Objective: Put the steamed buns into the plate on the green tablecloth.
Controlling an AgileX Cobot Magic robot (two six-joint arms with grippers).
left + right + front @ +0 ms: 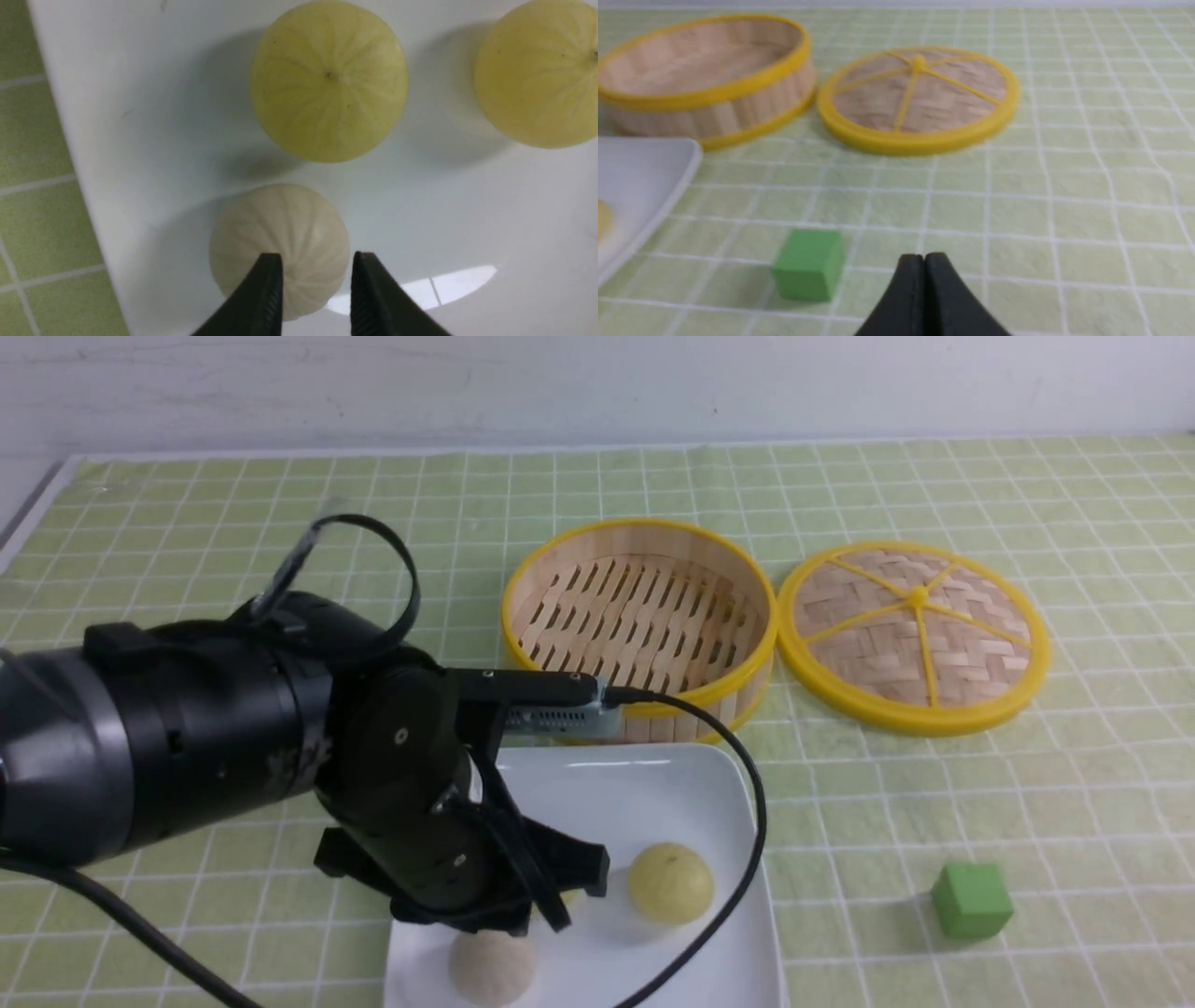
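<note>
All three steamed buns (pixel 329 79) sit on the plate (pixel 653 793) now, so by my read your job looks essentially done. In the left wrist view you've got two pale yellow ones side by side and the off-white bun (pixel 280 233) nearest the claw, each apart from its neighbours. They look soft and light, with pleated domes and smooth skins, so I'd judge a hard squeeze would dent them; if you need to nudge one, take it low across the widest part of the dome, gently.

Your left gripper (pixel 317 280) hangs right over that off-white bun with its jaws parted a little and nothing between them; whether a fingertip brushes the bun, I can't tell. A clean lift straight up seems safest, so you don't roll it on that glossy plate.

Widen out: the plate rests on the green tablecloth (pixel 934 803), just in front of the steamer basket (pixel 639 616), which shows bare slats and no buns inside. Its woven lid (pixel 915 635) lies flat beside it. A green cube (pixel 971 899) stands alone to the plate's right. Your right gripper (pixel 924 280) hovers near that cube, jaws pressed together, empty.
</note>
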